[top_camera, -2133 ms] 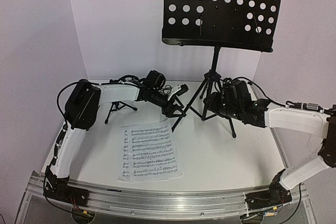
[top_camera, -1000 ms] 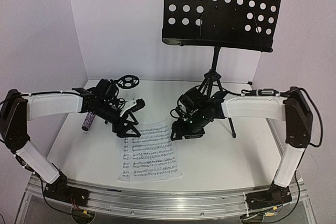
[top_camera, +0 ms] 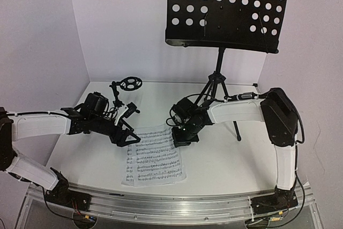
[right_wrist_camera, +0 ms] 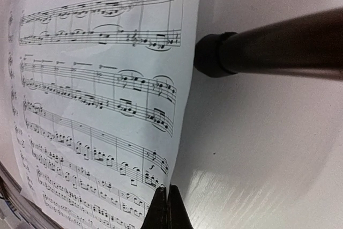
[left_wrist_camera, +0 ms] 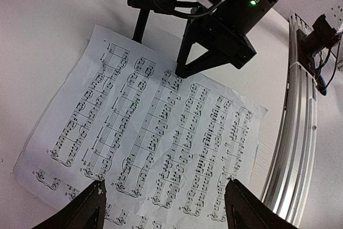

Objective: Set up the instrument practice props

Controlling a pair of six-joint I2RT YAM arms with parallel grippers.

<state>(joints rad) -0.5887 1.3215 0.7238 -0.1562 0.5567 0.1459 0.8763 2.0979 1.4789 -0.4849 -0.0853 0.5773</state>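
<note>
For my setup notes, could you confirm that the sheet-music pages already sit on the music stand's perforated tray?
Not quite: the sheet-music pages lie flat on the table, in front of the music stand, whose perforated tray holds nothing; the top external view shows it.

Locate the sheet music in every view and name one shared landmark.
Top external: sheet music flat on the table, lower centre.
Left wrist: fills the middle.
Right wrist: left half.
Shared landmark: right gripper, at the page's edge.
</note>
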